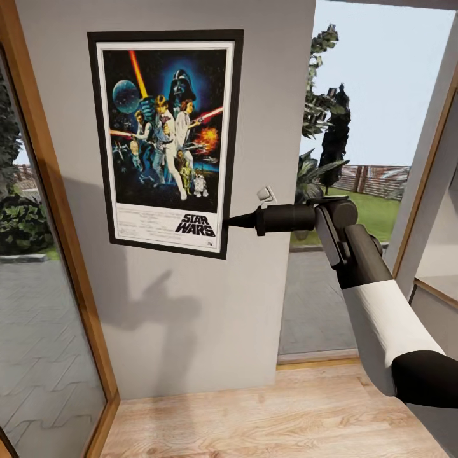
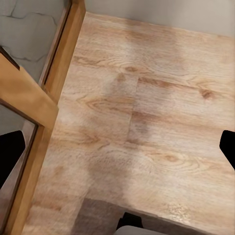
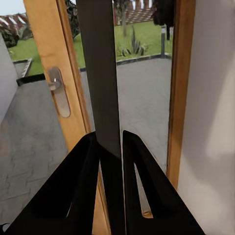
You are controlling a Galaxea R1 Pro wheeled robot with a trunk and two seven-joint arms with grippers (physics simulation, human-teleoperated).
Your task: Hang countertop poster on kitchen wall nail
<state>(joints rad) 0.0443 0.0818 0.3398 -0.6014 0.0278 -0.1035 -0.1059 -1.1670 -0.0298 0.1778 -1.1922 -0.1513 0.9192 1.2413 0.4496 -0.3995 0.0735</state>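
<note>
The poster [image 1: 165, 143] is held upright in front of the pale grey wall [image 1: 210, 318], its black frame and "STAR WARS" logo facing me. My right gripper [image 1: 228, 222] reaches in from the right and is shut on the frame's lower right edge. In the right wrist view the poster's edge [image 3: 100, 73] shows as a dark strip pinched between the black fingers [image 3: 78, 186]. My left gripper [image 2: 119, 149] hangs open above the wooden floor [image 2: 147, 98], holding nothing. The wall nails are hidden or too small to make out. The kitchen countertop is out of view.
A wood-framed glass door [image 1: 57, 210] borders the wall on the left, its metal handle [image 3: 58, 90] seen past the poster's edge. A tall window [image 1: 356, 159] onto the garden opens on the right. Light wood floor [image 1: 286, 413] lies below.
</note>
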